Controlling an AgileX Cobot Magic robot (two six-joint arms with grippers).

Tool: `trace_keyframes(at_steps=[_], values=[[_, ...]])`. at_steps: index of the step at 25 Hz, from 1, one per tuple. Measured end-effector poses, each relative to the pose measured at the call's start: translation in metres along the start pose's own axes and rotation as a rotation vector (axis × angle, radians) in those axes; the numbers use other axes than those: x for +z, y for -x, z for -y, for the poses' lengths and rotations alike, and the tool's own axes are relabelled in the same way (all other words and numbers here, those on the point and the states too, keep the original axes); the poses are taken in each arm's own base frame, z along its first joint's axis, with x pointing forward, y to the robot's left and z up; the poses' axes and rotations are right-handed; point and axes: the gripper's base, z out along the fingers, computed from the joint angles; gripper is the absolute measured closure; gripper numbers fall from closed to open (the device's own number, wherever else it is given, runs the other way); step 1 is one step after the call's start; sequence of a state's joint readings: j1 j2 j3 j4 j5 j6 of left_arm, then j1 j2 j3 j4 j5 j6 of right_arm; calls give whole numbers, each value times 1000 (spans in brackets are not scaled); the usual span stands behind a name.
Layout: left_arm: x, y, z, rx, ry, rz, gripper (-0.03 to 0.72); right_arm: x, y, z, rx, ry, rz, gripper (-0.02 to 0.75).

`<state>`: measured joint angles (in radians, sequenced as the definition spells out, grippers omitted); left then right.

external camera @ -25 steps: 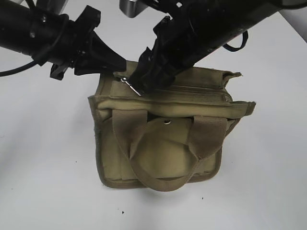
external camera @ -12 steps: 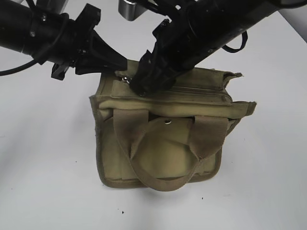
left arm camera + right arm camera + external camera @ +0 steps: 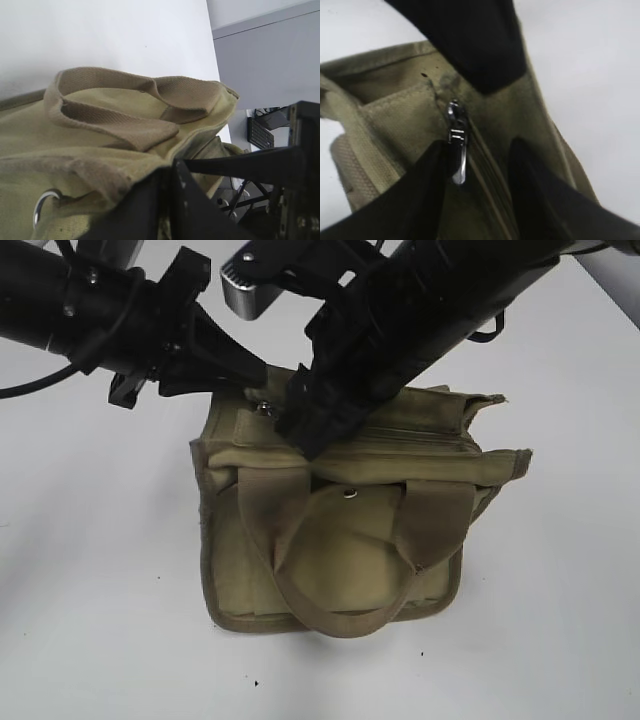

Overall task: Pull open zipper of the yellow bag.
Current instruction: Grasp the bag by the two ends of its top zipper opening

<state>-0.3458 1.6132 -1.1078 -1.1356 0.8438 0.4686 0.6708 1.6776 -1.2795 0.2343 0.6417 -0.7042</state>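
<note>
The yellow bag (image 3: 340,570) stands on the white table with its zipper (image 3: 420,435) running along the top. My left gripper (image 3: 250,378) is shut on the bag's back left top corner, and the left wrist view shows its fingers (image 3: 150,210) pinching the canvas (image 3: 100,115). My right gripper (image 3: 305,435) comes down from the upper right onto the zipper's left end. In the right wrist view its jaws (image 3: 479,145) stand apart astride the zipper tape (image 3: 490,185). The silver pull tab (image 3: 459,155) lies between them, against the left finger (image 3: 427,190).
One tan webbing handle droops over the bag's front, with a round silver snap button (image 3: 349,494) between its ends. White table (image 3: 100,590) surrounds the bag. The table's edge (image 3: 615,275) shows at the upper right. Both black arms crowd the space above the bag's back.
My right gripper has shifted slightly over the zipper's left end and its jaws have narrowed around the pull tab, which it now mostly hides in the exterior view. The left gripper has stayed put.
</note>
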Motion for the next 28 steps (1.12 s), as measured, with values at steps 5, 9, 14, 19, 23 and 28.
trace_keyframes(at_steps=[5,9,14,19,23,28], values=[[0,0,0,-9,-6,4,671,2,-1,0,20,-19,-21,459],[0,1,1,-13,-10,4,671,4,4,-11,-23,-5,-24,503],[2,0,-1,-16,-9,-2,671,11,5,-14,-42,4,-35,662],[2,0,-1,-19,-13,-3,672,10,2,-12,-39,-15,-76,667],[2,0,0,-24,-20,-4,672,2,-9,-5,21,-34,-168,667],[2,0,1,-32,-30,-4,673,-32,-31,12,154,-37,-289,667]])
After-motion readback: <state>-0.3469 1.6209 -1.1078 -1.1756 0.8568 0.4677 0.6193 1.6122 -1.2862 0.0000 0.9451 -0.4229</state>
